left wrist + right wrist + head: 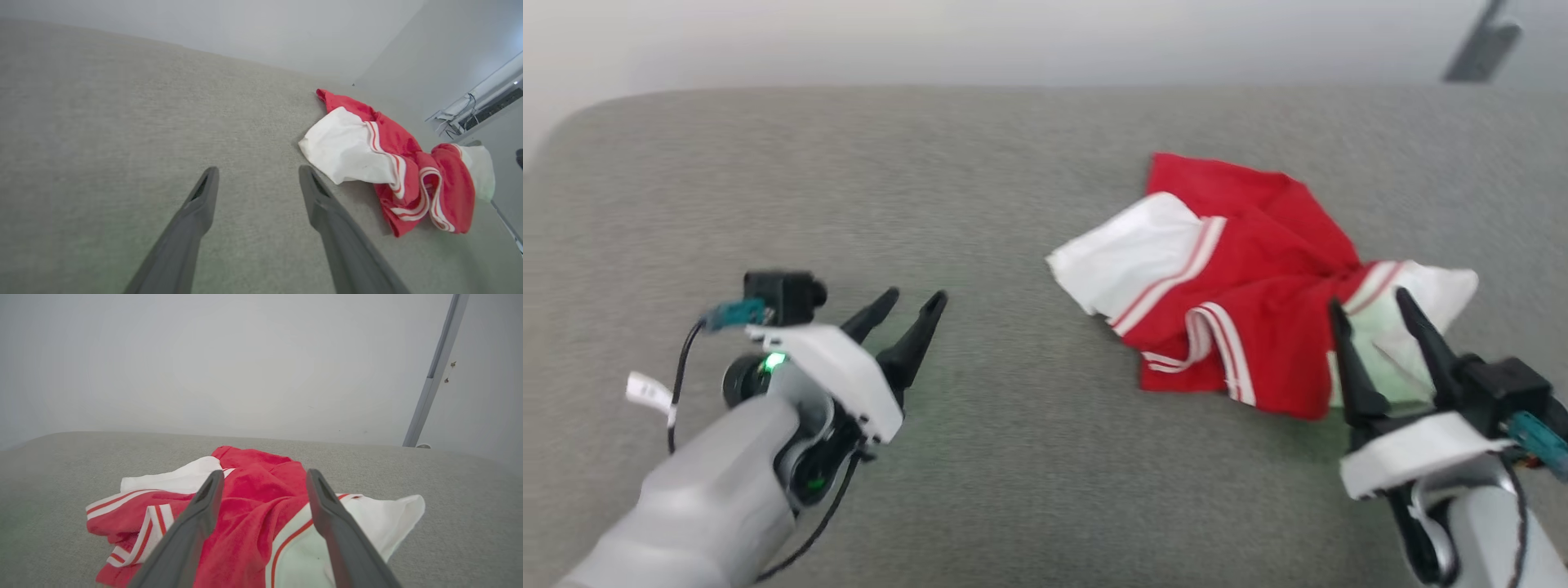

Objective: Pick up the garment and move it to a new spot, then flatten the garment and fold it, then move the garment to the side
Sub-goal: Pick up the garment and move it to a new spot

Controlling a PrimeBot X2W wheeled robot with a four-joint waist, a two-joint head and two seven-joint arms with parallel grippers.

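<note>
A broad grey fabric-covered surface (pixel 1013 204) with a rounded far-left corner carries everything, and a pale wall (pixel 1013 41) stands behind it. A slanted grey post (pixel 433 371) runs up that wall on the right.

The garment (pixel 1258 294) lies crumpled on the right half of the surface, a bright-red heap with one white sleeve (pixel 1127 261) spread toward the left and the other white sleeve (pixel 1429 286) at its right end. White-red-white striped trim (pixel 1217 343) curls along the near folds. From the left wrist camera the garment (pixel 408 163) sits off to the right, apart from that arm's fingers.

The left pincer (pixel 913 296) is over bare fabric on the left half, well apart from the garment, its two dark fingers spread and empty; the wrist view shows the same wide gap (pixel 257 169).

The right pincer (pixel 1368 298) is at the near right edge of the garment, also released, fingers apart with nothing gripped. In its own view (pixel 264 473) the red cloth (pixel 253 506) shows between the fingers; whether the tips touch the cloth cannot be told.

A black cable (pixel 682 359) with a small white tag (pixel 649 392) hangs off the left wrist, beside a green light (pixel 772 359).
</note>
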